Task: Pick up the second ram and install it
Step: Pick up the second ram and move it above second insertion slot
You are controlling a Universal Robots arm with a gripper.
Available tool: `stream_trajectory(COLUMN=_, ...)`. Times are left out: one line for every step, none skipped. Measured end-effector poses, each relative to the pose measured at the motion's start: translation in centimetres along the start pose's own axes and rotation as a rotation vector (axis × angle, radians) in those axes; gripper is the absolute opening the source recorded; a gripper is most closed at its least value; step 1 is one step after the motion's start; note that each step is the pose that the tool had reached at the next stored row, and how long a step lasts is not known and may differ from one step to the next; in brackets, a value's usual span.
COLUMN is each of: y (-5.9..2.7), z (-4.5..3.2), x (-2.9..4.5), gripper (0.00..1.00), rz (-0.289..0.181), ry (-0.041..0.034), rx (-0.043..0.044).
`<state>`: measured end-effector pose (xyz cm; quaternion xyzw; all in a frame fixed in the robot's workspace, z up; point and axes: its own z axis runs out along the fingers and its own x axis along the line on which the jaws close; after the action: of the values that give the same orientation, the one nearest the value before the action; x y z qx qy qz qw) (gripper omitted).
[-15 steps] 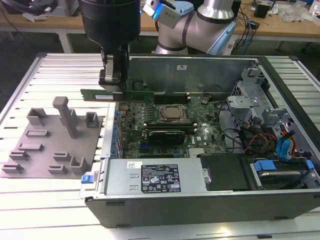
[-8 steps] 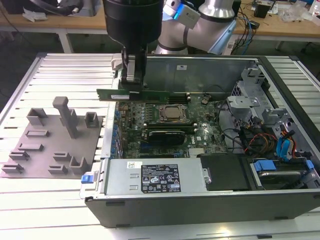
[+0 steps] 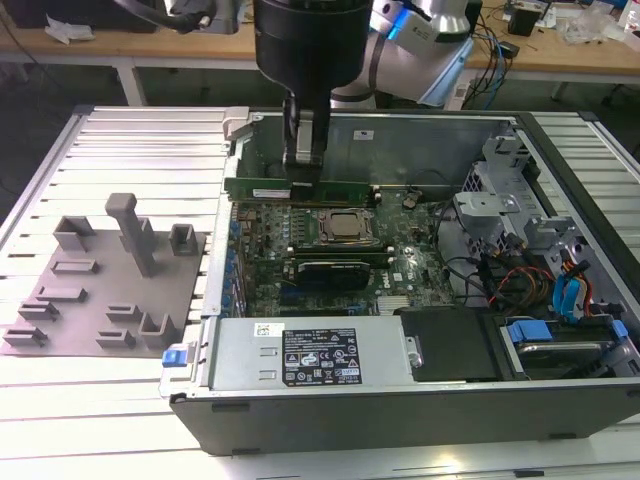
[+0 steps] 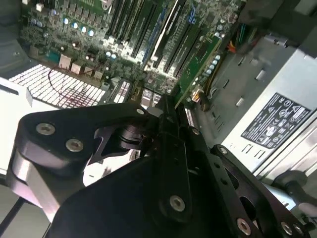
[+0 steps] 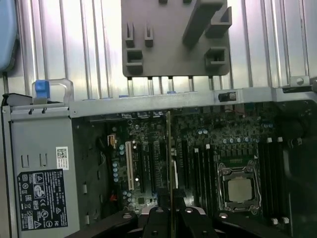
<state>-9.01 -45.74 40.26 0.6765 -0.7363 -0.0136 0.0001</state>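
- The pincer (image 3: pixel 303 165) is clamped shut on the memory stick (image 3: pixel 260 189). It grips the stick at mid-length near its upper edge, with the jaws pressed on the two flat faces. About equal lengths of green board jut out to either side.
- The stick hangs level directly under the pincer, inside the open computer case (image 3: pixel 560 200) and over the main board (image 3: pixel 400 275). The processor (image 3: pixel 345 228) sits just beside and below the pincer.
- In the first wrist view we see the stick (image 5: pixel 171 148) edge-on, a thin line running away from the pincer (image 5: pixel 171 210) and parallel to the long dark slots (image 5: pixel 200 163). We cannot tell whether its lower edge has met a slot.
- The grey plate (image 3: pixel 110 290) lies well apart from the pincer, outside the case on the bench (image 3: pixel 140 150).
- We judge the stick to be light, thin and stiff, but brittle. Its smooth faces could slip, and a twist could crack it.
- The sound hold, in our view, is the one shown: flat faces, mid-length, near the top edge and clear of the contact edge.
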Motion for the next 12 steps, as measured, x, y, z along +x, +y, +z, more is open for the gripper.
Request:
stream_trajectory(y=-0.35, z=0.00, x=-0.04, gripper=0.11, rz=0.000, ry=0.0000, rx=0.0000)
stream_trajectory(y=-0.67, z=-0.01, x=-0.07, gripper=0.11, rz=0.000, ry=0.0000, rx=-0.0001)
stream_trajectory(y=-1.13, z=-0.02, x=-0.11, gripper=0.11, rz=0.000, ry=0.0001, rx=-0.0001)
stream_trajectory(y=-1.62, z=-0.03, x=-0.16, gripper=0.11, rz=0.000, ry=0.0001, rx=-0.0002)
stream_trajectory(y=-1.93, z=-0.03, x=-0.20, gripper=0.11, rz=0.000, ry=0.0002, rx=-0.0002)
stream_trajectory(y=-2.58, z=-0.05, x=-0.28, gripper=0.11, rz=0.000, ry=0.0003, rx=-0.0004)
stream_trajectory(y=-2.99, z=-0.05, x=-0.33, gripper=0.11, rz=0.000, ry=0.0003, rx=-0.0005)
stream_trajectory(y=-3.42, z=-0.06, x=-0.40, gripper=0.11, rz=0.000, ry=0.0003, rx=-0.0007)
stream_trajectory(y=-4.05, z=-0.07, x=-0.50, gripper=0.11, rz=0.000, ry=0.0005, rx=-0.0013)
stream_trajectory(y=-4.50, z=-0.07, x=-0.61, gripper=0.11, rz=0.000, ry=0.0004, rx=-0.0021)
stream_trajectory(y=-4.82, z=-0.08, x=-0.71, gripper=0.11, rz=0.000, ry=-0.0081, rx=-0.0033)
stream_trajectory(y=-4.97, z=0.00, x=-0.91, gripper=0.11, rz=0.000, ry=-0.0186, rx=-0.0045)
